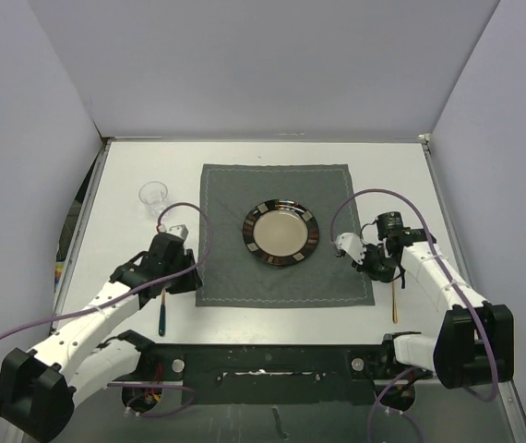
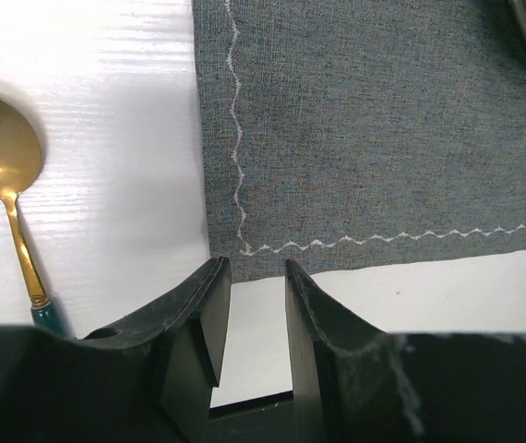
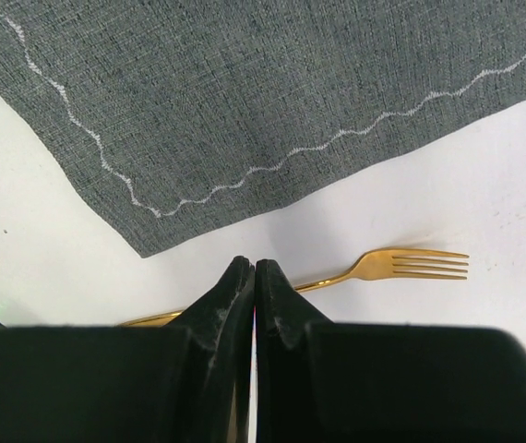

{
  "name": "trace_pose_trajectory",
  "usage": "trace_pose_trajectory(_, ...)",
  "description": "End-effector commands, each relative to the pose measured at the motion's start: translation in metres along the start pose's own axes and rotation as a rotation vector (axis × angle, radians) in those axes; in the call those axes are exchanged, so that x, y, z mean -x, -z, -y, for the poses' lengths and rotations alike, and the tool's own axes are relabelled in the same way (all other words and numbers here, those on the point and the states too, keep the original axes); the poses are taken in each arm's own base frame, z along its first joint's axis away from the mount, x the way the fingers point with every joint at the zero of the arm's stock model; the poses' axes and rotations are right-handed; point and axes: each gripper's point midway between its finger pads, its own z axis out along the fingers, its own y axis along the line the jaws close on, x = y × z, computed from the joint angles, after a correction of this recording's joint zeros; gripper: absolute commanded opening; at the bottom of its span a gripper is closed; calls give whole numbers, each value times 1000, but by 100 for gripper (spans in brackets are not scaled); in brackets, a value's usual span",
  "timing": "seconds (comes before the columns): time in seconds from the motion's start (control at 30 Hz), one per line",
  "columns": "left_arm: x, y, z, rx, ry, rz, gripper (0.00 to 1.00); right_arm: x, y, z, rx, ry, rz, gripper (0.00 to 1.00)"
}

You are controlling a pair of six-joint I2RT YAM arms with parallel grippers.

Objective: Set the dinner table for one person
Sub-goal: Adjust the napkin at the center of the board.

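The left gripper, jaws narrowly apart and empty, hovers at the placemat corner, the spoon just left. The plate sits mid-mat on the white table; the right gripper, pressed together, hangs above the fork. Spoon and fork already lie beside the mat; next needs a low pinch.

The dinner table was a large, flat, white rectangle with a plain matte top, lying level and filling the floor of the walled booth. A dark grey placemat lay flat on its middle with a round plate on it. On the bare white top, a clear glass stood near the mat's far left corner, a spoon lay beside its left edge, and a gold fork beside its right.
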Motion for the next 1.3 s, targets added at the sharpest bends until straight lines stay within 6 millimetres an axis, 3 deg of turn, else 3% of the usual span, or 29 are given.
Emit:
trace_pose_trajectory(0.0,7,-5,6,-26,53,60,30,8,-5,-4,31,22,39,0)
trace_pose_trajectory(0.2,-5,-19,-1,27,103,33,30,1,-27,-24,129,16,8,0)
trace_pose_trajectory(0.33,-9,-28,-3,46,114,23,30,4,-32,-23,134,10,15,0)
trace_pose_trajectory(0.67,-10,-34,8,33,105,23,30,23,-27,-30,126,69,0,0)
trace_pose_trajectory(1.27,-43,-47,-5,99,109,-73,30,11,-42,-46,151,50,-27,0)
